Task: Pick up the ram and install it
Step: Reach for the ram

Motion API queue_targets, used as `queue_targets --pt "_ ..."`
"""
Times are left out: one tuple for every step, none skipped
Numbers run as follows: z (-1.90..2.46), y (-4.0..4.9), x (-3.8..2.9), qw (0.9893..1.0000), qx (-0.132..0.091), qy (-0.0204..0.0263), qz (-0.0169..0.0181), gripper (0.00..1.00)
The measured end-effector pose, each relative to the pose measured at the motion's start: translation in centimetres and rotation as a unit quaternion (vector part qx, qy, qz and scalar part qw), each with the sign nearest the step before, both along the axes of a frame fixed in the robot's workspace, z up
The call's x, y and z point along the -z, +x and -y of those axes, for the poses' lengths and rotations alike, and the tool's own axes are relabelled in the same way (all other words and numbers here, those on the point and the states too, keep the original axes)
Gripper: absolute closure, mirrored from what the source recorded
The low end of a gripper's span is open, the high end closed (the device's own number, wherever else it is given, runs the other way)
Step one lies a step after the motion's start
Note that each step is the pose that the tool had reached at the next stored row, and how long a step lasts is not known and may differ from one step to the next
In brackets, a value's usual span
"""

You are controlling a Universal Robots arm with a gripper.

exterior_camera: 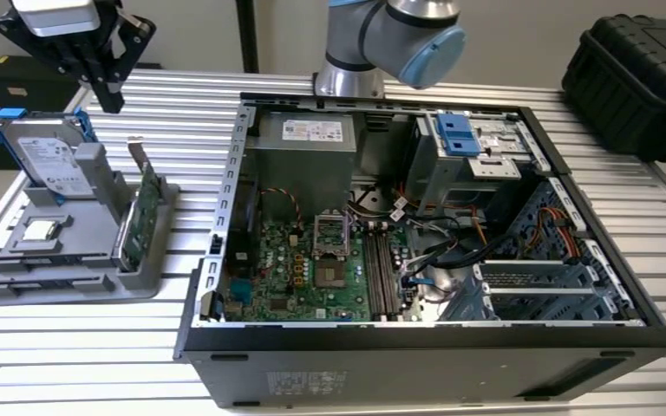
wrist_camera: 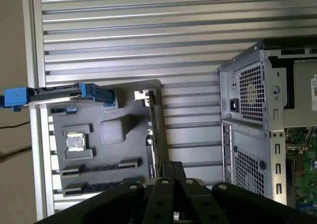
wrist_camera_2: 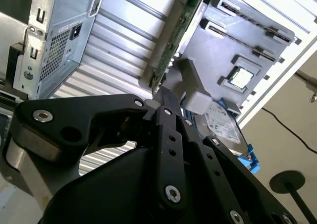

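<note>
The hand (exterior_camera: 110,97) hangs in the upper left of the exterior view, above the table (exterior_camera: 194,113), with its dark fingers (wrist_camera: 167,172) pressed together tip to tip. Both wrist views show them meeting with nothing between, so it is closed and has hold of nothing.

Below it stands the silver hard drive (exterior_camera: 49,156) in its blue frame, at the far end of a grey holder (exterior_camera: 67,290). Just beside the drive, toward the exterior view's right, a green card (exterior_camera: 146,212) stands on edge. A small square chip (exterior_camera: 38,230) lies flat in the holder's middle.

The ram (wrist_camera: 101,187) looks to be the thin dark strip seated on edge in the long slot at the holder's near end, well apart from the hand. It is hard to make out for certain.

At the frame's centre and right lies the opened computer case (exterior_camera: 426,347), with the motherboard (exterior_camera: 298,269) and its long memory slots (exterior_camera: 380,269) facing up.

The stick should be light and stiff but thin and easily damaged. The sound hold is across its two flat faces near the middle of the exposed upper edge.
</note>
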State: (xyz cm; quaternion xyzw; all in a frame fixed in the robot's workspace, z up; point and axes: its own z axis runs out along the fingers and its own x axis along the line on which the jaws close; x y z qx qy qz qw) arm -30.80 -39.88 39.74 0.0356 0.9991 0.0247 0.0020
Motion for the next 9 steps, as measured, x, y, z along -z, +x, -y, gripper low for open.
queue_targets --pt "0.00 -0.10 0.00 1.0000 0.000 0.0000 0.0000 1.00" --pt "0.00 -0.21 0.01 1.0000 0.000 0.0001 0.0000 1.00" --pt "0.00 -0.33 0.01 1.0000 0.000 0.0001 0.0000 1.00" --pt "0.00 -0.45 0.01 1.0000 0.000 0.0003 0.0000 1.00" --pt "0.00 -0.58 0.01 1.0000 0.000 0.0004 -0.0001 1.00" --pt "0.00 -0.71 0.02 1.0000 0.000 0.0006 0.0000 1.00" --pt "0.00 -0.83 0.01 1.0000 0.000 0.0008 0.0000 1.00" --pt "0.00 -0.96 0.01 1.0000 0.000 0.0010 0.0000 1.00" --pt "0.00 -1.09 0.02 1.0000 0.000 0.0012 0.0000 1.00"
